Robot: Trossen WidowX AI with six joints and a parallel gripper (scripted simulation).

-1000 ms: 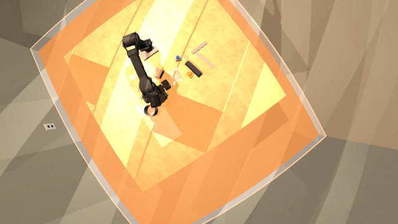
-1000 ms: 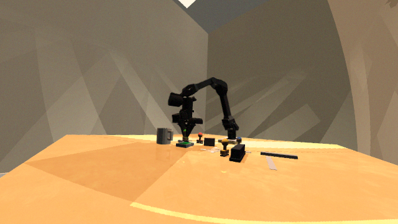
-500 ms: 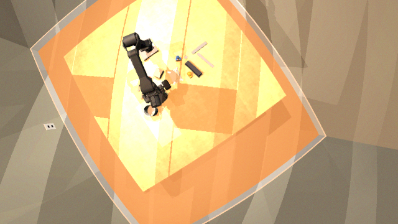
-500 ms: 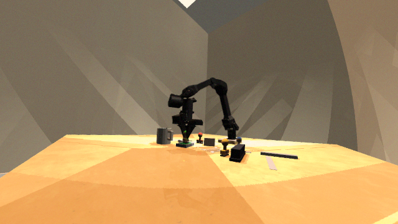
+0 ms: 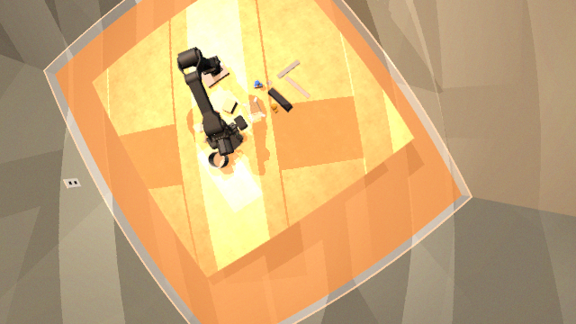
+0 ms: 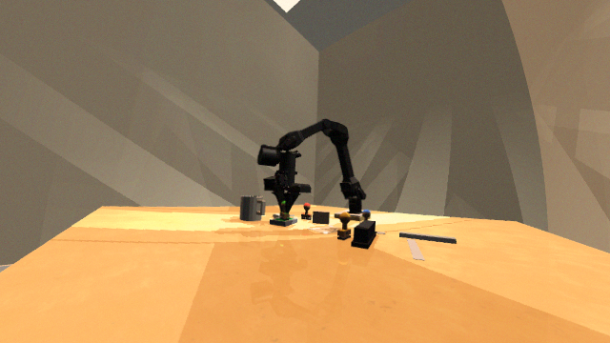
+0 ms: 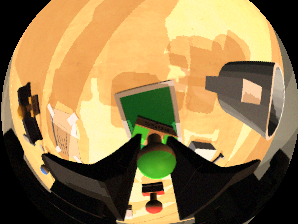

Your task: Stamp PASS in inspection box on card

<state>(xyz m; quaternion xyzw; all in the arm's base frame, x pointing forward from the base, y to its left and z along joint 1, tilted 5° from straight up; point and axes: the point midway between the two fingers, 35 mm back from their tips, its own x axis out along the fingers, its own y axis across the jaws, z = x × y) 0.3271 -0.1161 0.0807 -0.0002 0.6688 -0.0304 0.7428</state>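
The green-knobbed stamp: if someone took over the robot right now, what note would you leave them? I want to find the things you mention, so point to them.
Gripper (image 6: 285, 213) (image 7: 153, 139): closed on the green-knobbed stamp (image 7: 156, 164), low at the green ink pad (image 6: 283, 222) (image 7: 147, 104).
Card (image 5: 255, 108) (image 7: 65, 132): lying on the bench, away from the pad.
Done: stamp picked up and brought to the pad; inking itself I can't confirm.
Left: finish inking if needed, print once inside the box, return the stamp to the bench.

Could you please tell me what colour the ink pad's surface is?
Green, showing best in the wrist view.
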